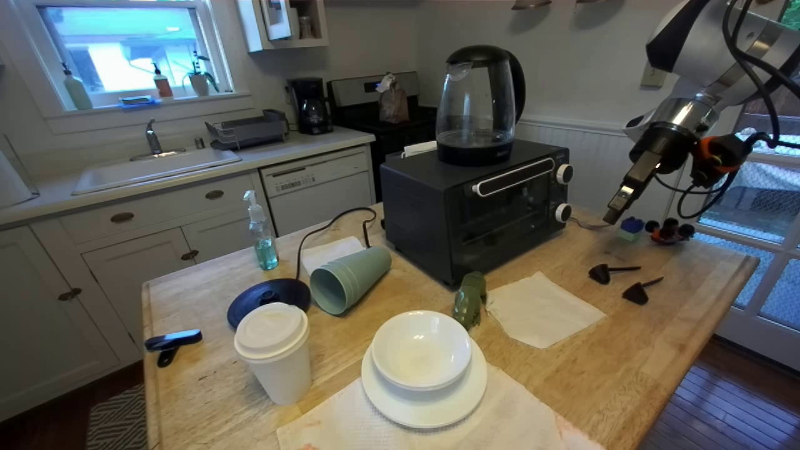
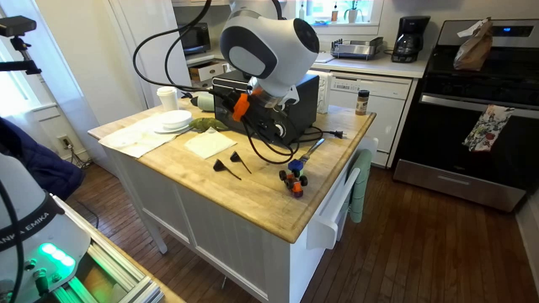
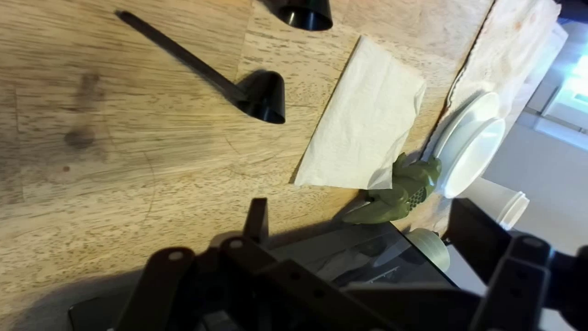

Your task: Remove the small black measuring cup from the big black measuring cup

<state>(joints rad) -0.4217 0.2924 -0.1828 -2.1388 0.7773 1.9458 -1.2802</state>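
small black measuring cup (image 3: 264, 95), probably that nearer the oven (image 1: 475, 209) though sizes were unclear, lay on the table (image 1: 625, 356) apart from the big black measuring cup (image 3: 307, 13); the gripper (image 3: 361, 207) was spread, empty; separation looked done, the next move needing only retreat

In an exterior view, a black conical plastic measuring cup (image 1: 635, 294) lies on the tan rectangular wooden desk (image 1: 625, 350), right of another black conical plastic measuring cup (image 1: 599, 274), apart; left of both, a square white paper napkin (image 1: 544, 310).
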